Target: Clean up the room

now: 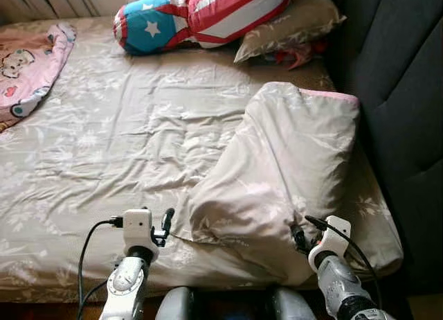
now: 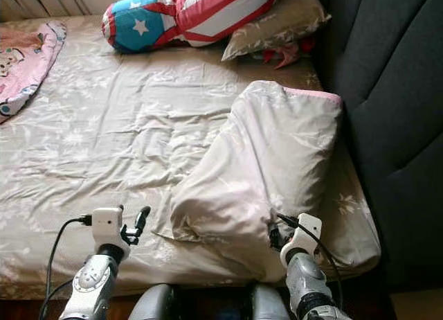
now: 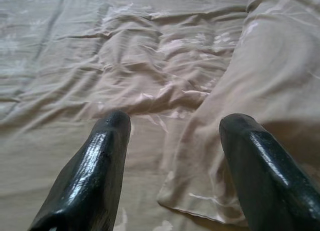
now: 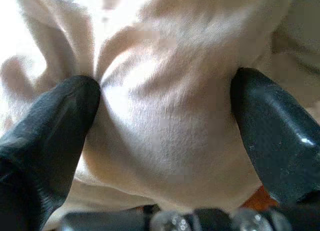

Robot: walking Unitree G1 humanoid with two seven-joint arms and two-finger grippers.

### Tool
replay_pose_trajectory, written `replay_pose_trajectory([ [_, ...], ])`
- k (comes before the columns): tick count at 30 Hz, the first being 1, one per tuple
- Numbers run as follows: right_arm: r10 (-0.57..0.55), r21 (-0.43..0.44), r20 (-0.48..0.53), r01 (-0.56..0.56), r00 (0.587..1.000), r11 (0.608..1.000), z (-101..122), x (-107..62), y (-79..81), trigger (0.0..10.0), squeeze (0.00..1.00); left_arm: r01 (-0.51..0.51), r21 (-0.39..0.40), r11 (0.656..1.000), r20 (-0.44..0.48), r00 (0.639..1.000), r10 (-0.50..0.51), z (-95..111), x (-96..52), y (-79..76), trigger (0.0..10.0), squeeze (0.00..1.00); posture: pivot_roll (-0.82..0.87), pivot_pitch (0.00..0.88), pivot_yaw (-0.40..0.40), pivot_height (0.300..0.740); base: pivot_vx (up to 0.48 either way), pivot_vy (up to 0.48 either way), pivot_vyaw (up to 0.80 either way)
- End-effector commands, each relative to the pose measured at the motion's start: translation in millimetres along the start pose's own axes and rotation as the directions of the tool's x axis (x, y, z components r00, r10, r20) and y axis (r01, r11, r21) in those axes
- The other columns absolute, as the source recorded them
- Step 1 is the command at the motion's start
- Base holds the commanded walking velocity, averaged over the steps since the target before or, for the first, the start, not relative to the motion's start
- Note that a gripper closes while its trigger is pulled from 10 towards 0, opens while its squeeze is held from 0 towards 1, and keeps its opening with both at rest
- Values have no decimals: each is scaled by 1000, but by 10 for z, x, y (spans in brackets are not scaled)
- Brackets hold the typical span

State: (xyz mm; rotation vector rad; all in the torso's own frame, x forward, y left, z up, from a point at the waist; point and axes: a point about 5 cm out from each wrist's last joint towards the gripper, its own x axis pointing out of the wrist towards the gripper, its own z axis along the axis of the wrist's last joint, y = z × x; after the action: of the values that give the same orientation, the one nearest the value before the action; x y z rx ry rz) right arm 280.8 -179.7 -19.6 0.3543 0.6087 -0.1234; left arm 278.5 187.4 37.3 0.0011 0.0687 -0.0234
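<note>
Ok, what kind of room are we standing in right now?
Most likely a bedroom. A bed with a wrinkled beige sheet lies in front, with a folded duvet, a star-and-stripe cushion and a pillow near the dark padded headboard.

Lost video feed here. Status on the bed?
Left hand open, beside folded beige floral duvet. Right hand straddling duvet's near edge, fingers apart. Nothing in the way.

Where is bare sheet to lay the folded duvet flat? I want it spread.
Free: the wide sheet between the pink blanket, the striped cushion and the duvet. Crowded: the headboard side, where pillow and duvet lie.
</note>
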Motion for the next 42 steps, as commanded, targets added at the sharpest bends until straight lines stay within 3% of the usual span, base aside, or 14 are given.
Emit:
replay_pose_trajectory([
  [1, 30, -1, -142, -30, 989, 1000, -338, -56, 61, 10000, 0, -1, 1, 1000, -24, 1000, 1, -48, -49, 21, 10000, 0, -9, 243, 80, 666, 0, 0, 0],
  [4, 29, -6, -171, -31, 985, 1000, -424, -80, 54, 10000, 0, 3, 7, 1000, -23, 1000, -2, -40, -59, 22, 10000, 0, -4, 245, 83, 666, 0, 0, 0],
  [5, 28, -5, -178, -29, 984, 1000, -448, -88, 49, 2549, 0, 3, 8, 1000, -24, 1000, -3, -37, -65, 28, 10000, 0, 1, 249, 88, 666, 0, 0, 0],
  [6, 20, -4, -184, -21, 983, 1000, -481, -100, 38, 0, 0, 4, 12, 1000, -26, 1000, -4, -40, -78, 36, 10000, 0, 1, 249, 90, 666, 0, 0, 0],
  [20, -9, -48, -194, 0, 981, 999, -562, -145, -56, 0, 0, 11, 13, 1000, -40, 999, -11, -60, -115, -22, 10000, 0, -12, 252, 78, 666, 0, 0, 0],
  [38, 15, -107, -183, -35, 983, 994, -566, -140, 11, 0, 0, 7, 2, 1000, -48, 999, -7, -88, -103, -88, 10000, 0, -42, 235, 52, 666, 0, 0, 0],
  [42, 4, -110, -175, -23, 985, 994, -579, -150, -9, 0, 0, 4, 1, 1000, -54, 999, -4, -113, -114, -92, 10000, 0, -56, 193, 51, 666, 0, 0, 0],
])
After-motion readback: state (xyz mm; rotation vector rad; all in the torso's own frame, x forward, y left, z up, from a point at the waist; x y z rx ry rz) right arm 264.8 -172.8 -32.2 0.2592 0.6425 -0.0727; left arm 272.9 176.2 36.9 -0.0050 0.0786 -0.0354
